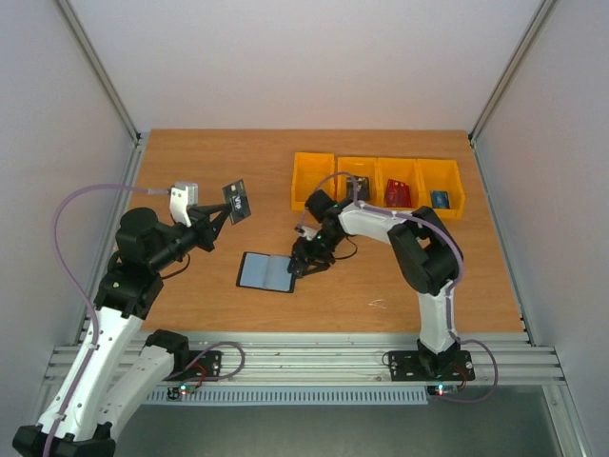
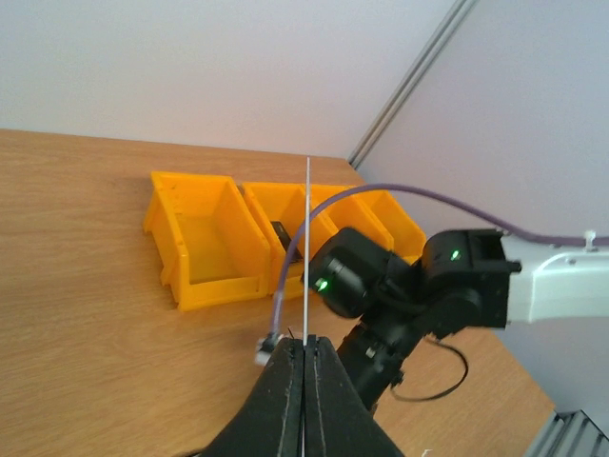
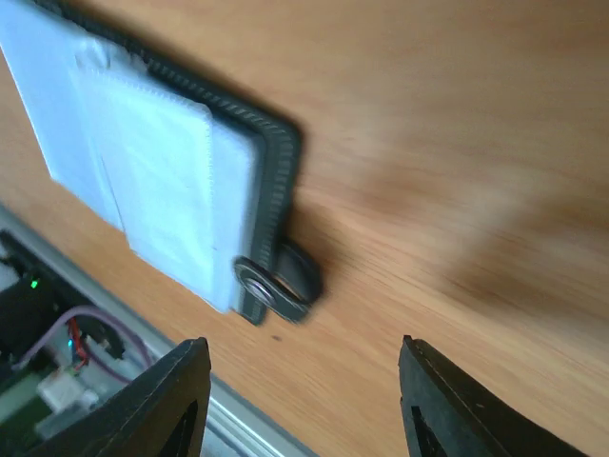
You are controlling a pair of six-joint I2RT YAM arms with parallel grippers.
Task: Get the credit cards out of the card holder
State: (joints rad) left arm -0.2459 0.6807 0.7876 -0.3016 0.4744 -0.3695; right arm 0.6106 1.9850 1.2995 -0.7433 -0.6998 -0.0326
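Left arm reaches out raised, left gripper pinching a dark credit card at 11 o'clock from the open card holder. Right arm is bent low, right gripper parted at its 3 o'clock edge.

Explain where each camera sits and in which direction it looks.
Top external: high behind the robot, looking down on the table, left arm, right arm, open card holder and yellow bins.
Left wrist: on the raised left arm, facing the bins and right arm; shut left fingers pinch a credit card edge-on.
Right wrist: low over the table, facing the card holder's tab; open right fingers show.
Shared: top and right wrist, the card holder; top and left wrist, the bins.
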